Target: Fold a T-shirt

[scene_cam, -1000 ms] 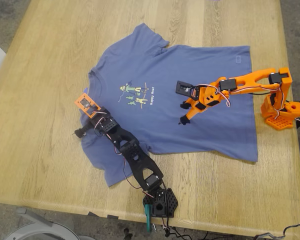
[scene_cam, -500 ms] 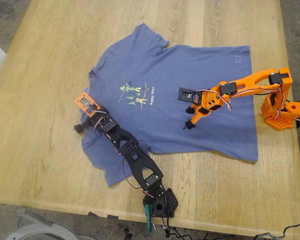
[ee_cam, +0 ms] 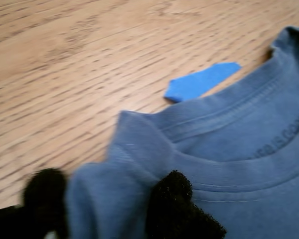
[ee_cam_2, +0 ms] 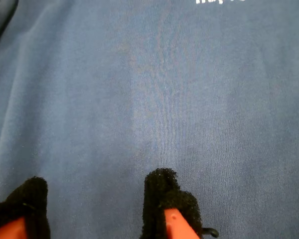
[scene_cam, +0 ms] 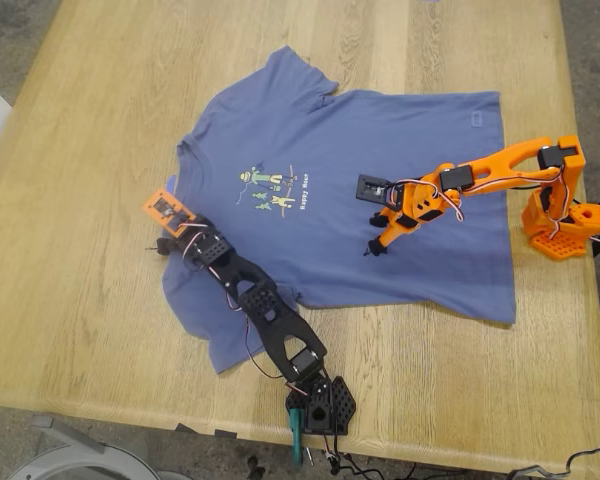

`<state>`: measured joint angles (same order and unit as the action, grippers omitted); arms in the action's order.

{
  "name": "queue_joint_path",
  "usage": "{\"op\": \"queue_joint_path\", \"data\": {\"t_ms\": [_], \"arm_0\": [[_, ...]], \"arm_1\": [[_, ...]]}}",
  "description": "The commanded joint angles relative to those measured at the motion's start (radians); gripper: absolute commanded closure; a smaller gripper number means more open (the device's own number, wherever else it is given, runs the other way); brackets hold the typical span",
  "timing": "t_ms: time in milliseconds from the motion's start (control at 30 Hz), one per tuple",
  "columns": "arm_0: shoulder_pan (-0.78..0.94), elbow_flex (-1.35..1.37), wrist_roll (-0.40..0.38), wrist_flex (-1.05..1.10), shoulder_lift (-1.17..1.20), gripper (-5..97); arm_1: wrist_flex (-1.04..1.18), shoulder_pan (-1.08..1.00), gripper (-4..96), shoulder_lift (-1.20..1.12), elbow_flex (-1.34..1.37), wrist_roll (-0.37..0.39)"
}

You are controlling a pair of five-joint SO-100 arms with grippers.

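shirt: the T-shirt (scene_cam: pixel 350 190) is lying spread out flat on the bench (scene_cam: pixel 90 130), print side up, collar toward the exterior view's left and hem toward that view's right. The little cartoon print (scene_cam: pixel 275 190) sits roughly mid-chest.

first tool: my first tool (ee_cam: pixel 107 209) is the black arm's one, down at the shoulder/collar area on the exterior view's left (scene_cam: pixel 163 243). In its wrist cam the fuzzy black pads (ee_cam: pixel 177 204) have a bunched fold of shirt fabric sitting between them, right by the collar (ee_cam: pixel 249 134), but it isn't clamped on the shirt yet.

second tool: my second tool (ee_cam_2: pixel 94 204) is the orange arm's one, tip pointing down over the middle of the shirt (scene_cam: pixel 372 245). Jaws are apart, with plain blue cloth showing in the gap. Can't tell if the pads (ee_cam_2: pixel 162 191) actually touch the fabric.

tape: a small blue bit (ee_cam: pixel 202 80) is on the bare wood just beside the collar.

bases: black base near the bench's front edge, orange one at the exterior view's right.
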<state>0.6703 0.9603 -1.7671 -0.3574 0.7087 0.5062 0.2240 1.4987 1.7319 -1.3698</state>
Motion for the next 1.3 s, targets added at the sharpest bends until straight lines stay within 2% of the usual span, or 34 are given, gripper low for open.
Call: {"op": "queue_joint_path", "data": {"t_ms": [0, 67, 333, 500, 933, 1267], "arm_0": [[-0.031, -0.044, -0.018, -0.015, 0.028, 78], [-0.029, -0.041, -0.017, -0.023, 0.018, 80], [-0.025, -0.052, 0.018, -0.023, -0.041, 79], [-0.018, -0.071, 0.046, -0.011, -0.077, 92], [-0.037, -0.083, 0.014, 0.0, -0.084, 92], [-0.034, -0.087, 0.014, -0.021, -0.034, 92]], "arm_1": [[-0.018, 0.012, 62.5, 0.064, 0.0, 0.005], [-0.025, 0.017, 62.5, 0.064, 0.008, 0.006], [-0.049, 0.021, 62.5, 0.057, 0.017, 0.009], [-0.08, 0.014, 62.5, 0.043, 0.031, 0.014], [-0.187, 0.012, 60.1, -0.074, 0.0, 0.028], [-0.239, 0.005, 57.4, -0.078, 0.078, 0.057]]}}
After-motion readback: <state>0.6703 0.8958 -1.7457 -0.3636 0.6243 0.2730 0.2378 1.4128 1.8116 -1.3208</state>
